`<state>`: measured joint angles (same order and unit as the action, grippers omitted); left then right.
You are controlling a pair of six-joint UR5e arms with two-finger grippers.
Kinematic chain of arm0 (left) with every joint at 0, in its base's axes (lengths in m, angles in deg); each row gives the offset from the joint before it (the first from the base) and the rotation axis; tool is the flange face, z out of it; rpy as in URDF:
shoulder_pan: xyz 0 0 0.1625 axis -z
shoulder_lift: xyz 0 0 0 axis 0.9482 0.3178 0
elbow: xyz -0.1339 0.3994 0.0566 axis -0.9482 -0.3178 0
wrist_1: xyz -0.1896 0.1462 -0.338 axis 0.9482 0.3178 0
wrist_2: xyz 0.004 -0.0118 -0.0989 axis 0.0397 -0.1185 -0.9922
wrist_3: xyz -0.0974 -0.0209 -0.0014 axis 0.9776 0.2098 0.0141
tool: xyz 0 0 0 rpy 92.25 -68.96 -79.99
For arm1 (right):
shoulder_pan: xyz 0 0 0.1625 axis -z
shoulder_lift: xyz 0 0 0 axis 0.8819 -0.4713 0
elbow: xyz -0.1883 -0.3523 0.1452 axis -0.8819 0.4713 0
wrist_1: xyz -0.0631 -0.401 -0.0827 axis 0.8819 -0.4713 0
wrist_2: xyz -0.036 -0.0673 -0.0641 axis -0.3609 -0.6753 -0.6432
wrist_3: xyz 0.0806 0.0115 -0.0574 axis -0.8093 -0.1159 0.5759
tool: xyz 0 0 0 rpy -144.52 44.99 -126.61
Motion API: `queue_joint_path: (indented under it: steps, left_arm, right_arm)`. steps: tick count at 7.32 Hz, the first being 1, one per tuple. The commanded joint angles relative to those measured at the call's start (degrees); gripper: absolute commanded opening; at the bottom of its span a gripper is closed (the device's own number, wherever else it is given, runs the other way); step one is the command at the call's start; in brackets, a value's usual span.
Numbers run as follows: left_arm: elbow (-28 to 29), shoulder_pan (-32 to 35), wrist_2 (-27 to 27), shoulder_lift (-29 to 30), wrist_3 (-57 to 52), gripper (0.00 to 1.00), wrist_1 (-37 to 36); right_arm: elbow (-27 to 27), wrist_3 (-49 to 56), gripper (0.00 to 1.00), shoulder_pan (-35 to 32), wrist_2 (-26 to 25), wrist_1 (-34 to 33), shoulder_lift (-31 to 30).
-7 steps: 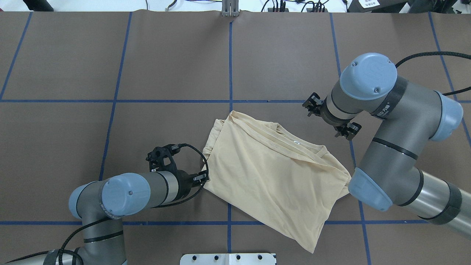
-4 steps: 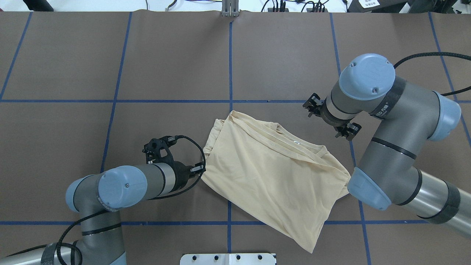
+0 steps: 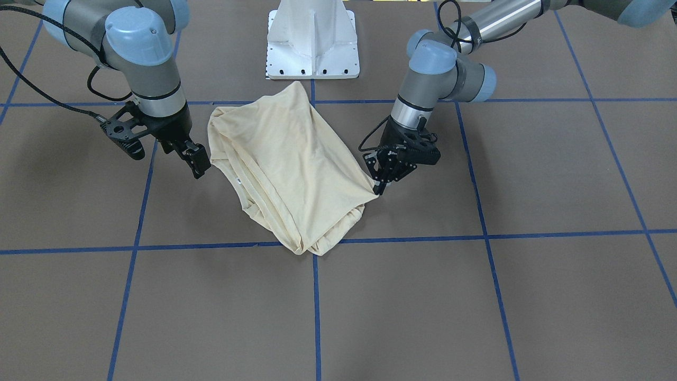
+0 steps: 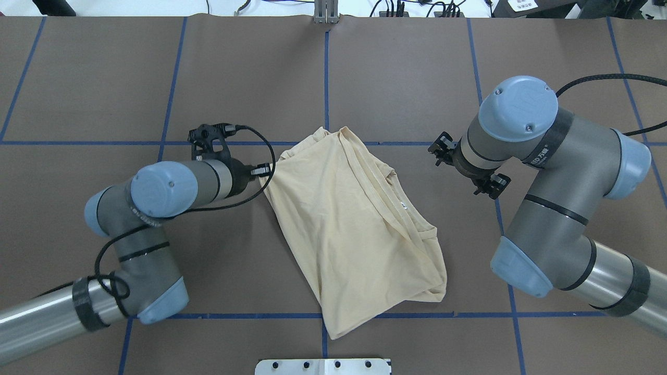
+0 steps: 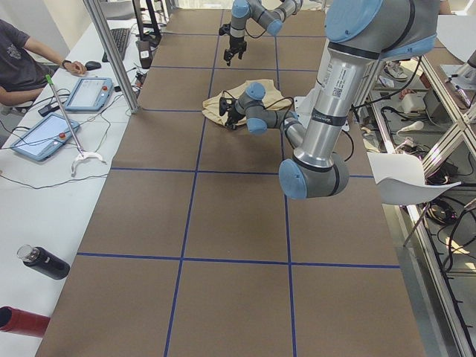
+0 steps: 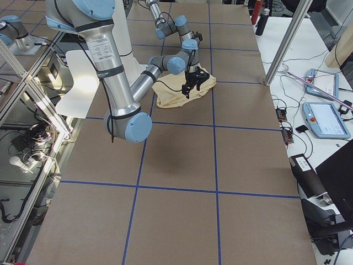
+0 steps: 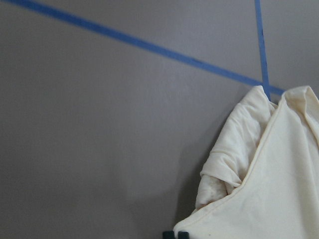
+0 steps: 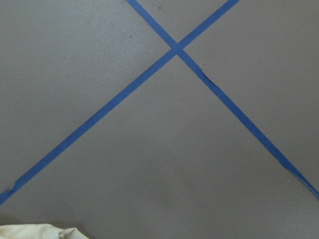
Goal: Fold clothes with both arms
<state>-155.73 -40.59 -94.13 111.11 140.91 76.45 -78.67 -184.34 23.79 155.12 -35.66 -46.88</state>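
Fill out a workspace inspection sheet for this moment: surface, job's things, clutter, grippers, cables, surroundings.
Surface: brown mat with a blue tape grid, lying flat.
Job's things: cream T-shirt lies partly folded and rumpled; neck tag showing; print not visible.
Clutter: nothing seen on the mat.
Grippers: left gripper shut on a T-shirt corner; right gripper beside the opposite edge, holding nothing, open.
Cables: black cable loops at the left wrist, close to the fabric; a second cable runs to the right arm.
Surroundings: white pedestal; side bench with teach pendants, a seated person, bottles.
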Motion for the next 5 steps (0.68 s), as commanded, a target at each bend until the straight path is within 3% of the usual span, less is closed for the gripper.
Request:
queue_joint_path:
  steps: [1, 2, 3, 5]
  left_arm:
    - [16.7, 6.2, -0.6, 10.1, -2.6, 0.02, 8.4]
    - [19.6, 7.3, -2.4, 12.3, -2.9, 0.42, 10.1]
    - [19.1, 7.8, -3.6, 12.4, -3.2, 0.51, 9.9]
    - [9.2, 8.4, -9.3, 5.9, -3.3, 0.52, 8.8]
  right_arm:
    - [0.5, -0.8, 1.0, 1.1, -0.1, 4.9, 0.1]
    - [2.5, -1.4, 1.0, 2.6, -0.1, 8.6, 0.4]
    - [4.0, -3.9, 1.0, 4.4, -0.2, 12.6, 0.6]
    - [4.5, -9.1, 1.0, 9.8, -3.2, 16.9, 0.8]
